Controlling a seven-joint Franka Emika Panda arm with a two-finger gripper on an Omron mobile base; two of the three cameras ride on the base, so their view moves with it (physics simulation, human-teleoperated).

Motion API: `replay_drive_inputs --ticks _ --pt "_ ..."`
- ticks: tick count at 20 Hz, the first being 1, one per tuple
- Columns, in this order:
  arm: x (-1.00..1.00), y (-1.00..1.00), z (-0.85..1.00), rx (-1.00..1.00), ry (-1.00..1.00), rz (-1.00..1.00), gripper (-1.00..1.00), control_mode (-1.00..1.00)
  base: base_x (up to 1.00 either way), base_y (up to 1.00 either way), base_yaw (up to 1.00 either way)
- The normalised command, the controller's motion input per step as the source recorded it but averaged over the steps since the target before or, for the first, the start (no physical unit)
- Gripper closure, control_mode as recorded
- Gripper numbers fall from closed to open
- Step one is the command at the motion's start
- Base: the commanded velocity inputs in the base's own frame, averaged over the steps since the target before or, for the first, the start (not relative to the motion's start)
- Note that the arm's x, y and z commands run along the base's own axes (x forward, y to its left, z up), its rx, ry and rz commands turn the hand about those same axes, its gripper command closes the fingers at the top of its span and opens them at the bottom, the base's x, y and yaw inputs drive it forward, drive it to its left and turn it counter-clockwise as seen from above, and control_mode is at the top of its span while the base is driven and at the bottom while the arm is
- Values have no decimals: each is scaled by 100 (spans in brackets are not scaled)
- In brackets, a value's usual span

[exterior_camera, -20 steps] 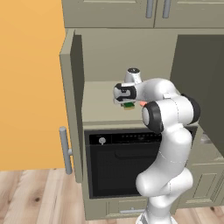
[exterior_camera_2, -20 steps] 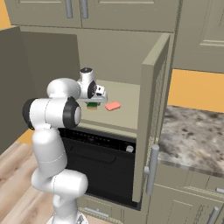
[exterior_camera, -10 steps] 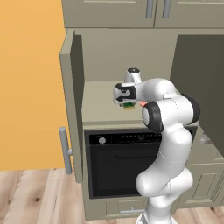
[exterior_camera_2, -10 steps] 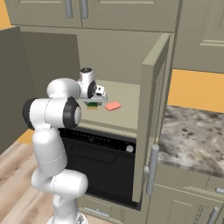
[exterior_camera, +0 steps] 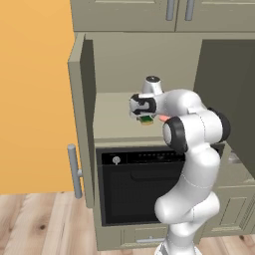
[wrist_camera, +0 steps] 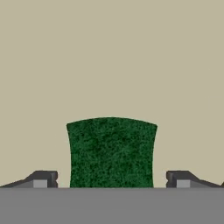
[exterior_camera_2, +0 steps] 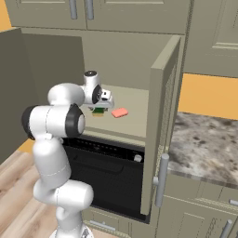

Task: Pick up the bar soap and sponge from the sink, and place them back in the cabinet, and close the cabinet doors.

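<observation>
gripper [wrist_camera: 111, 179] spread wide, straddling the sponge [wrist_camera: 111, 152] on the cabinet [exterior_camera: 79, 99] shelf beside the bar soap [exterior_camera_2: 120, 112], probably let go; next: withdraw, shut the cabinet doors [exterior_camera_2: 162, 116].

I see the beige shelf [exterior_camera_2: 135, 122] carrying the sponge [wrist_camera: 111, 151], green face up, and just beside it the pink soap [exterior_camera_2: 120, 113].

An orange wall [exterior_camera: 30, 94] stands to the left, above a light wood plank floor [exterior_camera: 35, 219]. A black-fronted oven [exterior_camera: 134, 189] sits low in olive-grey cabinetry. Shorter upper doors [exterior_camera_2: 56, 11] carry paired steel handles. To the right lies a speckled stone counter [exterior_camera_2: 204, 144], with an orange backsplash [exterior_camera_2: 209, 95] behind it.
</observation>
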Motion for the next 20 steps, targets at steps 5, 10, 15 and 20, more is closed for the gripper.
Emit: replay_drive_inputs --ticks 5,10,15,20 --pt "-22 0 5 0 0 0 -100 -100 0 0 0" --pt "-32 0 0 0 0 0 -100 -100 0 0 0" --pt "-53 0 0 0 -1 0 -100 -100 0 0 0" --pt "-43 0 0 0 0 0 -100 -100 0 0 0"
